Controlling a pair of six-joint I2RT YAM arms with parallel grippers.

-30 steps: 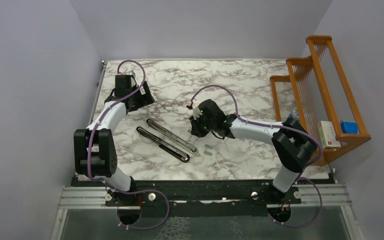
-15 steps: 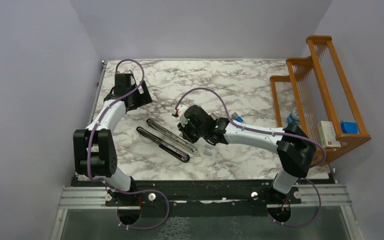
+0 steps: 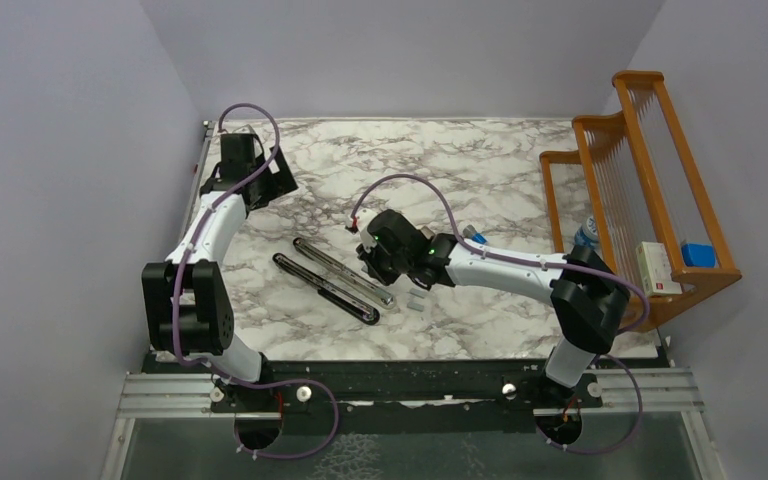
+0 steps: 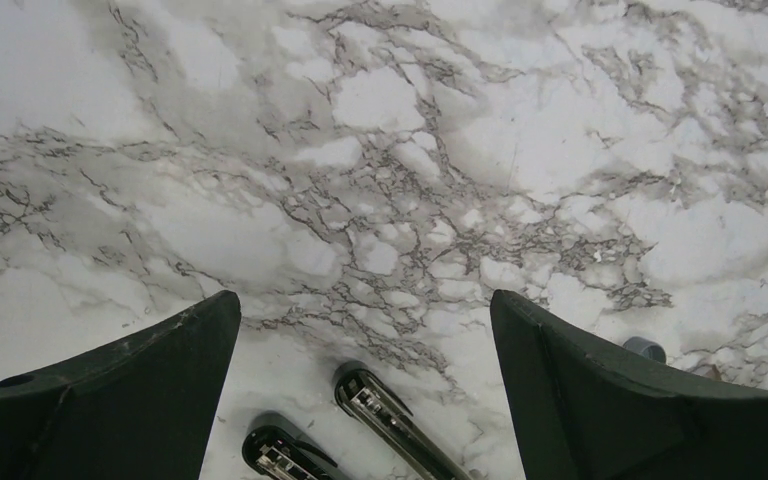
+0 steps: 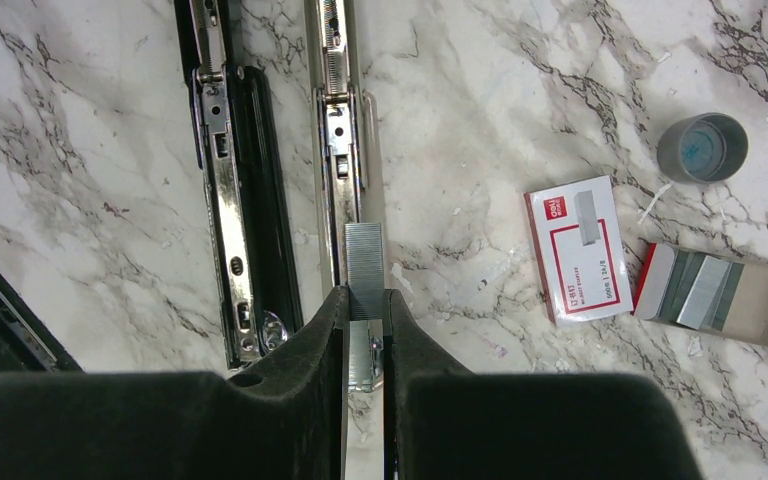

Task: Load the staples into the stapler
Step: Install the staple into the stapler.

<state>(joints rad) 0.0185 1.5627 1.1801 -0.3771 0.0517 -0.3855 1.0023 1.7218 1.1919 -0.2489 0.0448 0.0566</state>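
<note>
Two staplers lie opened flat side by side, one grey and one black. My right gripper [image 3: 382,262] [image 5: 364,295] is shut on a silvery strip of staples [image 5: 365,258], held lengthwise over the near end of the grey one's rail. I cannot tell if the strip sits in the channel. More staples [image 5: 705,285] lie in an open cardboard tray beside the white-and-red box [image 5: 578,250]. My left gripper [image 3: 260,180] [image 4: 365,300] is open and empty, beyond the staplers' far ends [image 4: 380,405].
A small grey cup [image 5: 702,148] stands near the box. A little blue-and-white cylinder [image 3: 472,236] lies by the right forearm. A wooden rack [image 3: 650,180] at the right edge holds a white-and-red box [image 3: 657,268] and a blue block [image 3: 698,253].
My right gripper has moved left with the staple strip, from beside the grey stapler to over the magazine rail's end. My left gripper has drawn back toward the table's far left.
</note>
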